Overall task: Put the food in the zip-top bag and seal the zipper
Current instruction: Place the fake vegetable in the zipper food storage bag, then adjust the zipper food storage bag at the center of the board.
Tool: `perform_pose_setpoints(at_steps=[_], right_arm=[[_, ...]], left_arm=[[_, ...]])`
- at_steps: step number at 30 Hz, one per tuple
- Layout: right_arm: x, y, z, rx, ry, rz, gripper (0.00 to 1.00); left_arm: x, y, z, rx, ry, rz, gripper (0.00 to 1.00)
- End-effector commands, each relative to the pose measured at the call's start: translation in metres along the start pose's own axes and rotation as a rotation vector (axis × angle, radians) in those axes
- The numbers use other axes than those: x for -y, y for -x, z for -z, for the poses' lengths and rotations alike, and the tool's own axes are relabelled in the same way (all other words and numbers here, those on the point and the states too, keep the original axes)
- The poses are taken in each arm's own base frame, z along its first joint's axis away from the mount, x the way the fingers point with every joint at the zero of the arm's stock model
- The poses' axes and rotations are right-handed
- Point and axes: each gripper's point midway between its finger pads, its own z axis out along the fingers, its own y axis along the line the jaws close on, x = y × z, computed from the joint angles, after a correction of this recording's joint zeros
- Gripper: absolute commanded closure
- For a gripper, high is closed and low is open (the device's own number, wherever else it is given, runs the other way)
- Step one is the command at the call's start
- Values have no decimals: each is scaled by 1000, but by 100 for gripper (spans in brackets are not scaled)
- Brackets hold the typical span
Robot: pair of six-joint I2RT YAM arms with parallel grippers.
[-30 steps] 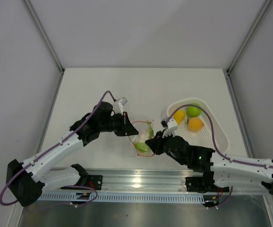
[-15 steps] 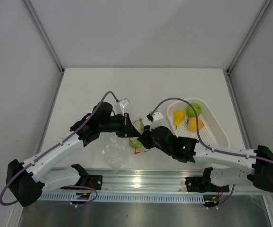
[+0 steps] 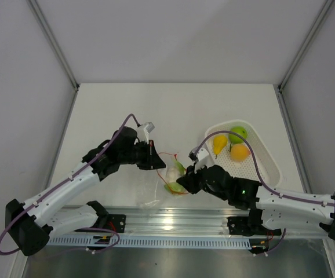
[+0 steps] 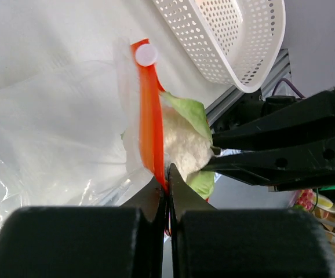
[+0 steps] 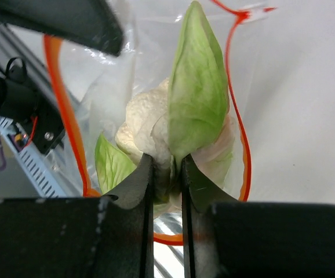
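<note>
The zipper (image 4: 150, 119) disappears between the left fingers (image 4: 183, 204), its end probably pinched.

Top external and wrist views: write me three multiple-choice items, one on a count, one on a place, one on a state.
1. Fruits lying in the white perforated basket: A one; B three; C five.
2. The toy cauliflower is: A in the basket; B lying loose on the table; C between the right gripper fingers at the mouth of the zip-top bag.
3. The left gripper is: A shut on the bag's red-orange zipper strip; B wide open; C shut on the basket's rim.

Key: 1 B, the top view shows a yellow pear, a green apple and an orange fruit. 2 C, the right wrist view shows the fingers pinching it inside the strip's loop. 3 A, the left wrist view shows the fingers closed on the strip.
</note>
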Motion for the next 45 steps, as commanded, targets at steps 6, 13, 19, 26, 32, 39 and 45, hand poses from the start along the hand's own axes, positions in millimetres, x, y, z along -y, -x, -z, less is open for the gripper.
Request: perform_pose_setpoints(at_steps=[6, 13, 19, 26, 32, 39, 45], right_arm=[[-34, -1, 6, -34, 194, 92, 100], [-30, 13, -18, -38, 111, 62, 89], [-32, 45, -29, -26, -33, -2, 23], [-5, 46, 16, -17, -196, -186, 17], [26, 13, 29, 3, -229, -321, 32], [36, -22, 18, -37, -223, -360, 49], [28, -33, 2, -56, -186, -368, 50]], left_arm=[[39, 27, 8, 51, -135, -111, 100], [51, 20, 12, 23, -207, -123, 100], [42, 13, 11, 20, -184, -110, 99], [36, 12, 9, 26, -162, -98, 99], [40, 14, 10, 28, -172, -101, 100], [44, 15, 12, 24, -188, -101, 100], [49, 15, 13, 23, -212, -89, 99]])
